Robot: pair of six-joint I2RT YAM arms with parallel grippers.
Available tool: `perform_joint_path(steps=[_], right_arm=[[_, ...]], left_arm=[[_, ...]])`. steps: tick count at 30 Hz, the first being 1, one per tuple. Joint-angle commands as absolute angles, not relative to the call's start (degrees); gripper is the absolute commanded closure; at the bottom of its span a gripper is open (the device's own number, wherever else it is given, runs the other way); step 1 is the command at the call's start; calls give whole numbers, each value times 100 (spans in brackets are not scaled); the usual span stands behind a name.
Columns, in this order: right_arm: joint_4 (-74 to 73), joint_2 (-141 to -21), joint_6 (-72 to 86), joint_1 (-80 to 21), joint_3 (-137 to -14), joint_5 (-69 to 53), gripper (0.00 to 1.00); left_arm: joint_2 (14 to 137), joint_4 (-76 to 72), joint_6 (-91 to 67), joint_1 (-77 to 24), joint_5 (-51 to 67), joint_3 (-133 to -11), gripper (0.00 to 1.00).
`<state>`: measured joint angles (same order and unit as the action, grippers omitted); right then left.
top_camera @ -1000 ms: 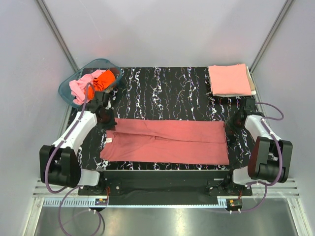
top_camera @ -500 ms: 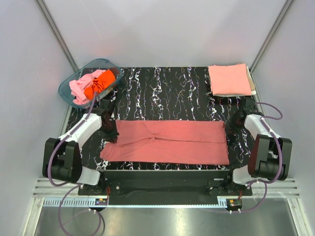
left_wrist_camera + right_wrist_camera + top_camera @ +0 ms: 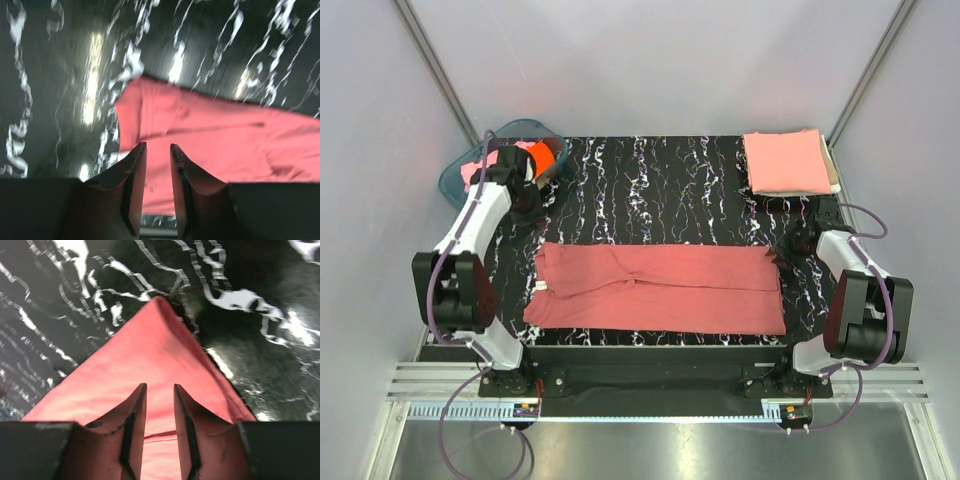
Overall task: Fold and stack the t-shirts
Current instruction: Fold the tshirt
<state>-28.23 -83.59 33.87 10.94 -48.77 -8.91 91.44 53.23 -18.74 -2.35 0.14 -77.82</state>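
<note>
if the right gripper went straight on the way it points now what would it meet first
Most likely the brick-red t-shirt: the right gripper points at the cloth near its corner. Depth is unclear, so I can't tell how far off the cloth is.

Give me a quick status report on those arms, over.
Left gripper, right gripper: both slightly open, empty. Brick-red t-shirt lies flat, folded to a long strip. Nothing on top of it.

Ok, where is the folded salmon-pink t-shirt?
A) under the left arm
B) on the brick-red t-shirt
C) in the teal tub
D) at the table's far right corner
D: the folded salmon-pink t-shirt lies at the far right corner of the table, apart from the brick-red t-shirt spread out along the near side.
</note>
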Motion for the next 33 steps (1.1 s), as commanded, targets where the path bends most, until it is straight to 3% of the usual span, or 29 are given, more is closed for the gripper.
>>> perform_joint_path(steps=[1,8,23,33], right_arm=[[-2637,-8525,3155,1107,-5185,-1450,66],[-2628,-9060,2989,1099,-5379,-1529,68],[-2830,-10098,2716,1125,-5634,-669,72],[-2892,-10099,2716,1239,-5581,-246,73]], left_arm=[[9763,5238,-1459,-202,579,-8200,74],[10450,5063,-1257,-202,975,-8253,85],[11048,4772,-1415,-185,27,-7989,89],[11505,4641,-1538,-158,-720,-8130,90]])
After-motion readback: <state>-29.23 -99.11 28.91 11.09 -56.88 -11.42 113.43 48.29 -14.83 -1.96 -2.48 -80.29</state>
